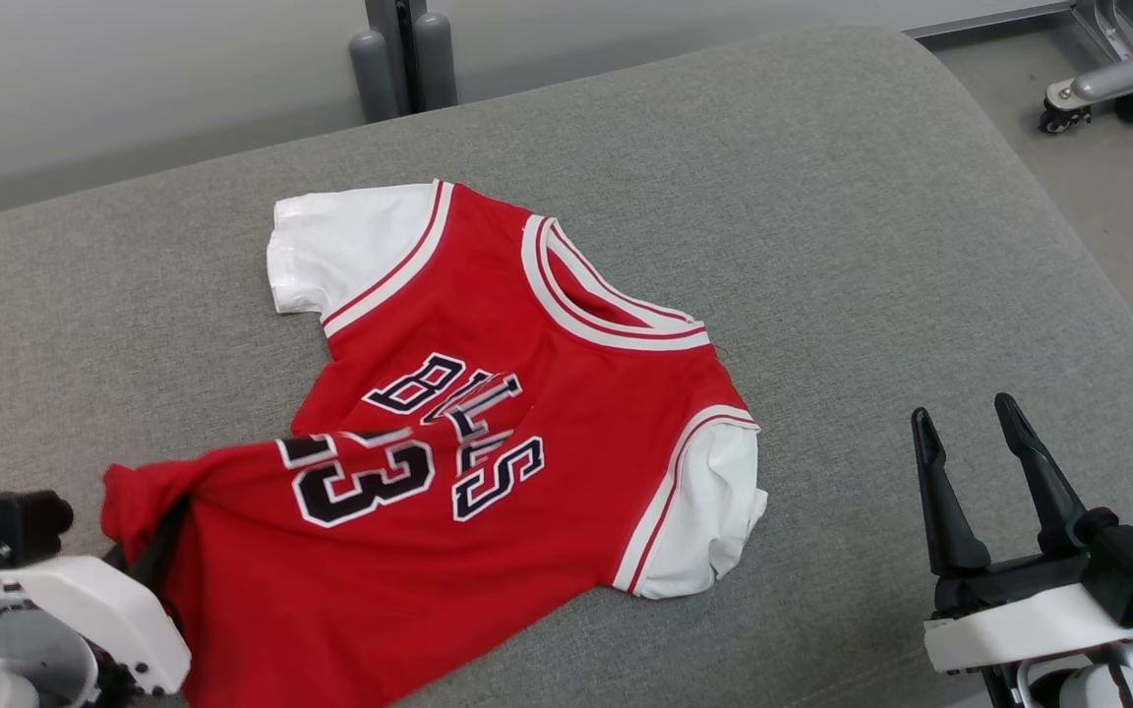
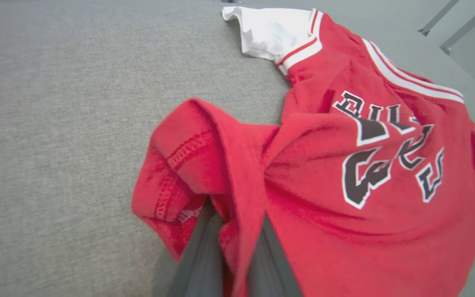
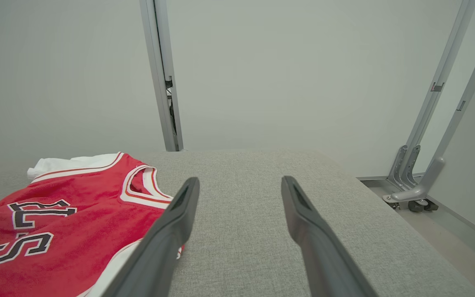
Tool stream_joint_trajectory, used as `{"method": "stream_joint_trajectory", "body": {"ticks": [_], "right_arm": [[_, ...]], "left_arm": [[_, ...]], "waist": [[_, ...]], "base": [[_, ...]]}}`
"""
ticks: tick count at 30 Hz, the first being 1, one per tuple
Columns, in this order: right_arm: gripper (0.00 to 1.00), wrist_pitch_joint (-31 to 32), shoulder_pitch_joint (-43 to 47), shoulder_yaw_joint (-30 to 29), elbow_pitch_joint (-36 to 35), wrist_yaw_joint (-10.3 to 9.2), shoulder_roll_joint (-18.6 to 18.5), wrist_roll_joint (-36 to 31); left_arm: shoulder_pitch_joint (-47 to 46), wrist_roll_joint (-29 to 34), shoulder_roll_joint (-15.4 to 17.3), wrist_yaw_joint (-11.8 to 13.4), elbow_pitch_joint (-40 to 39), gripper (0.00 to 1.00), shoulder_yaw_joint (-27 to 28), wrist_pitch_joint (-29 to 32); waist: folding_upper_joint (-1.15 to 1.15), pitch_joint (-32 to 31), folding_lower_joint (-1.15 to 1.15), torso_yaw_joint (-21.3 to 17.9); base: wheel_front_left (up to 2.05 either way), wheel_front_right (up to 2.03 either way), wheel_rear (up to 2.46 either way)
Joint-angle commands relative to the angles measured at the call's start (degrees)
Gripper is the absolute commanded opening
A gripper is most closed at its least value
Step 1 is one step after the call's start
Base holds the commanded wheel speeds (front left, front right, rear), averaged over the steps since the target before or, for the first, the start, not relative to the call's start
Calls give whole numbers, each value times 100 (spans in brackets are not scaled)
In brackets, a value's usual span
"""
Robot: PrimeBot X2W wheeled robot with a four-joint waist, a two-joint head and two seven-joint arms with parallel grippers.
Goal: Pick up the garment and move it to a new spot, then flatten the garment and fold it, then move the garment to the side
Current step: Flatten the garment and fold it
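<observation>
My left end effector [image 2: 235, 231] is pinched on a fold of the red jersey [image 2: 324, 231]. In the left wrist view its two dark fingers [image 2: 198, 260] rise from the bottom edge close together, with cloth pressed between them and draped over their tips. That view shows the stitched hem bunched and turned over at the left of the grip, a detail too small to read in the head view. There, my left end effector [image 1: 149, 556] sits at the lower left of the frame, one dark finger disappearing under the jersey's corner.

My right end effector [image 1: 967, 418] is at the lower right, spread and empty, apart from the cloth. In the right wrist view the right end effector [image 3: 241, 181] has bare grey between its fingers.

The head view gives most of the jersey [image 1: 488, 423]. It lies printed side up in the middle of the grey cushion [image 1: 871, 246], collar toward the upper right, with one white sleeve at upper left and one at lower right. The right wrist view has the jersey [image 3: 56, 194] at lower left.

Bare cushion lies to the right of the jersey and along the left side. The cushion's rounded edge falls away at the right to the floor [image 1: 1117, 197], where a wheeled frame [image 1: 1107, 84] stands at the upper right
</observation>
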Motion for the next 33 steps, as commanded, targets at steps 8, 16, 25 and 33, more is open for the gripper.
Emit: {"method": "stream_joint_trajectory", "body": {"ticks": [8,16,25,33], "right_arm": [[100,-28,-155,97,38,1,-31,-26],[100,-28,-95,35,56,1,-31,-9],[100,-28,45,-97,-17,1,-29,-7],[100,-28,-84,58,-50,1,-30,-43]], "left_arm": [[-984,11,72,13,927,0,351,-120],[-1179,143,172,-147,1597,100,301,-247],[9,409,772,676,-111,100,515,-442],[-101,970,423,862,-2287,100,-567,271]], "waist": [[0,4,0,-85],[0,-32,0,-107],[0,-274,0,-75],[0,-265,0,-330]], "base": [[0,0,0],[0,0,0],[0,0,0],[0,0,0]]}}
